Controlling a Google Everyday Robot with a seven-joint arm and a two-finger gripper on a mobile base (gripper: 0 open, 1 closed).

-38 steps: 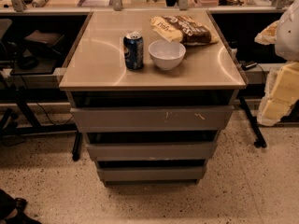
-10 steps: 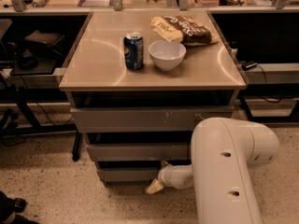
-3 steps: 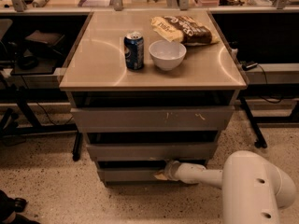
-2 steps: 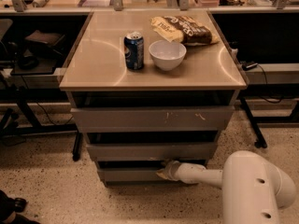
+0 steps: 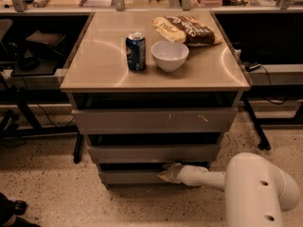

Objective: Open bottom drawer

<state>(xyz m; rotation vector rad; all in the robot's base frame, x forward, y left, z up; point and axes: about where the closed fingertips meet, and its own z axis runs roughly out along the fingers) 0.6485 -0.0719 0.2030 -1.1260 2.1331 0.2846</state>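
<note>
The grey cabinet has three handleless drawer fronts. The bottom drawer is the lowest and narrowest panel, plain grey, with a dark gap above it. It looks closed or nearly closed. My white arm reaches in from the lower right. My gripper is at the top edge of the bottom drawer's front, right of its middle, at the dark gap. Its tips are partly hidden against the panel.
On the cabinet top stand a blue soda can, a white bowl and a chip bag. The scratched top drawer and the middle drawer are above. Black desk frames flank the cabinet. Speckled floor lies in front.
The gripper has stayed at the bottom drawer's top edge over the last second, shifting only slightly. Earlier the arm came down from the upper right to the bottom drawer. The drawer has not visibly moved.
</note>
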